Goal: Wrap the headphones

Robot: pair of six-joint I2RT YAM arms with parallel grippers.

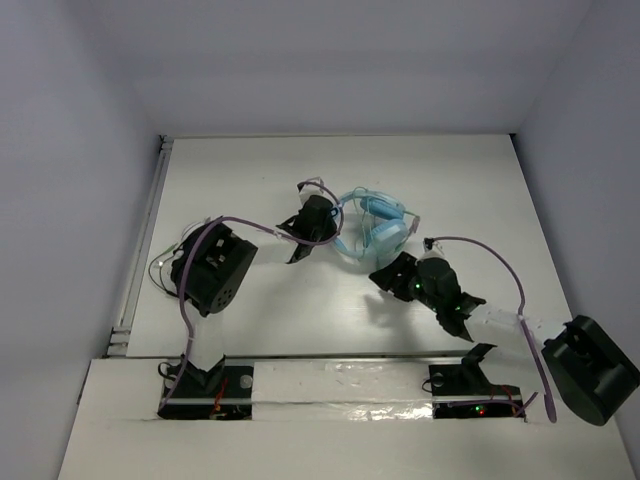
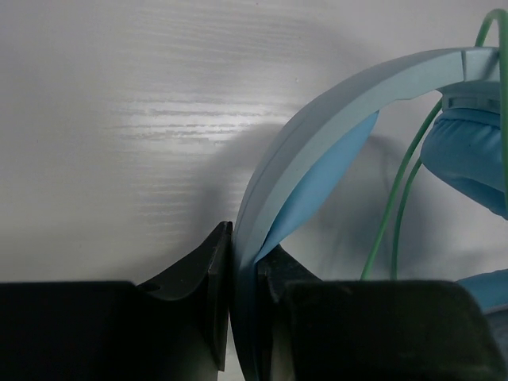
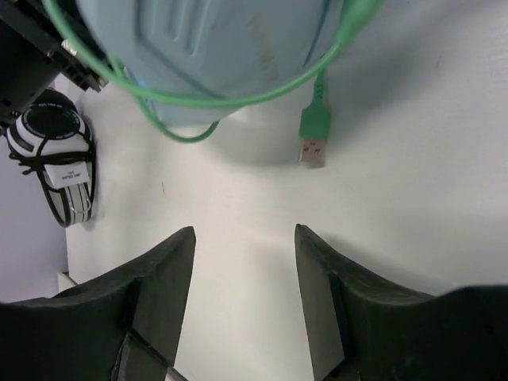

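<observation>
The light blue headphones (image 1: 378, 228) lie in the middle of the white table, with the pale green cable (image 3: 238, 100) looped round an ear cup (image 3: 214, 44). The cable's USB plug (image 3: 314, 140) lies loose on the table. My left gripper (image 1: 333, 222) is shut on the headband (image 2: 317, 135), which runs up between its fingers (image 2: 208, 270). In that view the cable (image 2: 397, 198) and a padded ear cup (image 2: 472, 151) show to the right. My right gripper (image 1: 386, 270) is open and empty, just in front of the headphones, with the plug ahead of its fingertips (image 3: 181, 238).
A small black-and-white coiled cable bundle (image 3: 55, 159) lies at the table's left, also seen beside the left arm (image 1: 160, 268). Purple robot cables (image 1: 480, 248) arc over both arms. A rail (image 1: 140, 250) runs along the table's left edge; walls enclose the sides and the back.
</observation>
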